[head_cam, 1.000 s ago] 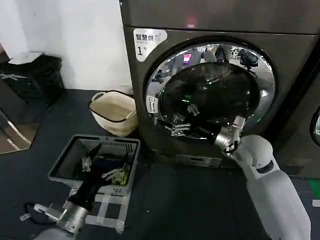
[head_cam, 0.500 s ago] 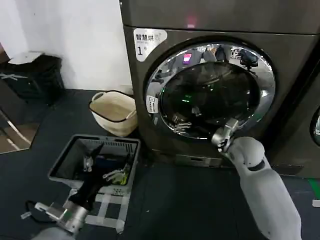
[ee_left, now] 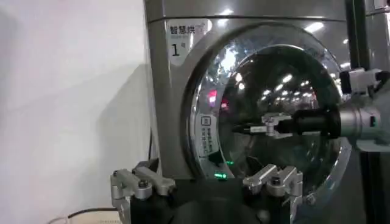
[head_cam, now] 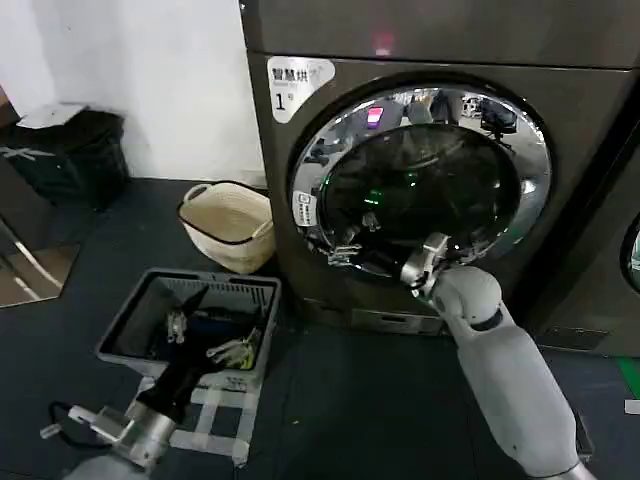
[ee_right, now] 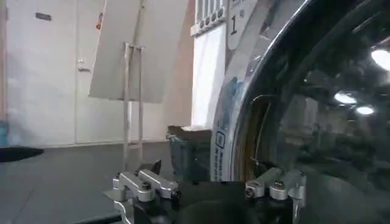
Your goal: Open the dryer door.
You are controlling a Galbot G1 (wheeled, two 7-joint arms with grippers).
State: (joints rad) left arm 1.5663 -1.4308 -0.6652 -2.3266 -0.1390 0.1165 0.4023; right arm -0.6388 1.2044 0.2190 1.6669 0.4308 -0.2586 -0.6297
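While the left arm sits low and well out from the dryer front, its left gripper [head_cam: 190, 305] hangs over a grey crate [head_cam: 125, 325] on the dark floor, fingers spread apart and holding nothing. A cream basket [head_cam: 228, 225] stands on the floor just beside the machine's lower left corner. A white label marked "1" [head_cam: 299, 82] is stuck on the front panel above the door's upper left.

The dryer door [head_cam: 420, 180] fills most of the machine's front: wide chrome rim, dark tinted glass, a small green light showing through the glass. At its left edge the rim sits flush with the panel; in the right wrist view no gap shows between door rim [ee_right: 244, 140] and machine front.

The right gripper [head_cam: 345, 252] is at the lower left of the door, close against the glass near the rim; contact cannot be told. Its dark fingers [ee_left: 248, 128] are spread wide apart, nothing between them, pointing toward the door's left rim.
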